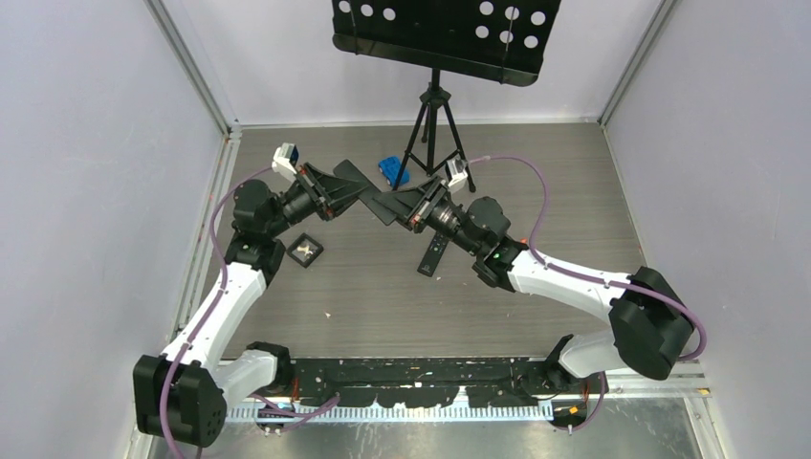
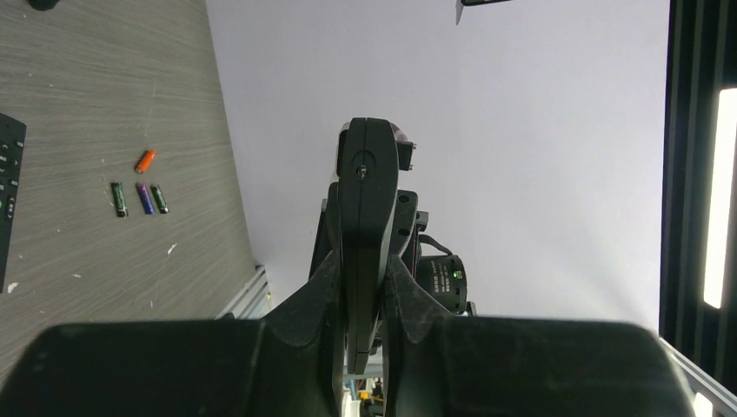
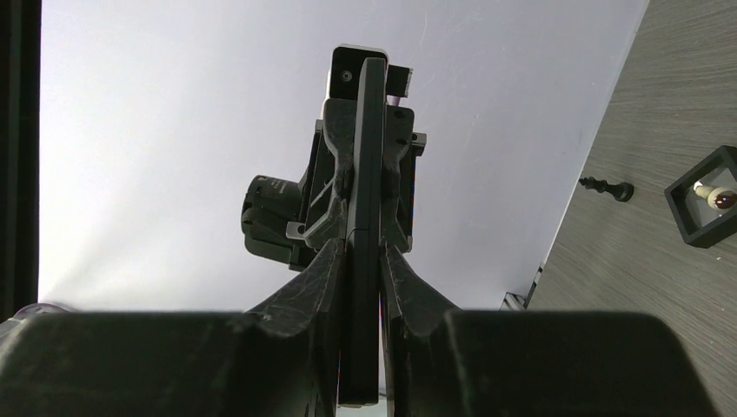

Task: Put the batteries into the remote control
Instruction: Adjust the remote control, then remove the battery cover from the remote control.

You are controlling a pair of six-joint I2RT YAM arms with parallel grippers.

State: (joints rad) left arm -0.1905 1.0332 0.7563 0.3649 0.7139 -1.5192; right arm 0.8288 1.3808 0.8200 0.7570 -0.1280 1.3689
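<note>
Pale walls stand around a grey wood-pattern desk (image 1: 536,182), and a tripod with a black perforated stand (image 1: 435,33) is at the far edge. Over the middle of the far half, the two arms meet and hold one thing between them in the air: a slim black bar that both wrist cameras see edge-on.

The left pincer (image 2: 363,278) is closed on one end of the bar. The right pincer (image 3: 361,261) has its fingers (image 3: 323,276) along both flat sides of the other end. I read this as a grip, but I cannot confirm that it is firm.

The batteries (image 2: 139,193) lie on the desk, one orange, one purple and two dark green, near each other but apart. They are just beside the remote control with buttons (image 2: 7,195), which lies near the middle of the desk.

I judge the step to be taking a two-sided hold. To do it well, I want the right pincer square on the flat faces and pressing gently. One arm should hold firm while the other only follows. If both pull or twist, the thin bar may slip out or bend. I also want to keep it well above the batteries, so that nothing rolls.
</note>
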